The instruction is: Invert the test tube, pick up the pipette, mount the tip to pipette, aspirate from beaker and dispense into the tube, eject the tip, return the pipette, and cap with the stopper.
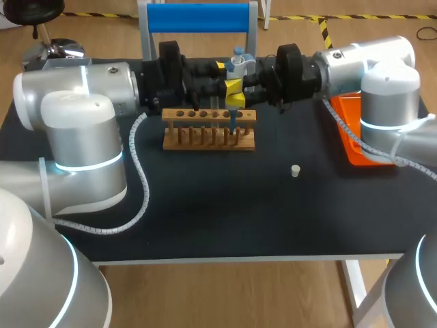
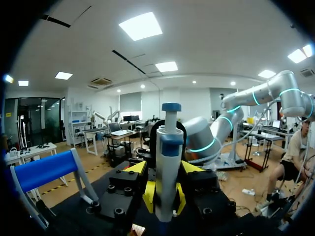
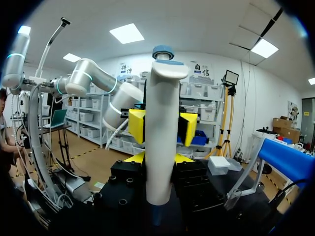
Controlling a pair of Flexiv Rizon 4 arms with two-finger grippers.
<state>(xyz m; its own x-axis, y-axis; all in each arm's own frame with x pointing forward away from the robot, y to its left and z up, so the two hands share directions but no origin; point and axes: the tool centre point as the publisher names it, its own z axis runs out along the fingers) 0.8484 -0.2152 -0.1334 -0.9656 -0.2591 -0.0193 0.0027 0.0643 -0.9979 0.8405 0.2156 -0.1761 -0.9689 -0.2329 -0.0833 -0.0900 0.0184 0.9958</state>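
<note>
The white pipette with a blue plunger stands upright over the right end of the wooden tube rack. Its thin blue tip points down near the rack's right end. Whether a tube sits under it I cannot tell. Both arms meet at the pipette. My right gripper is shut on its lower body. My left gripper is closing around it a little higher, fingers on both sides. In the left wrist view the pipette rises between my left gripper. The right wrist view shows the pipette in my right gripper. The stopper lies alone on the mat.
A blue-topped stand rises at the table's back edge behind the grippers. An orange tray sits at the right, partly under my right arm. The left arm's cable trails over the black mat.
</note>
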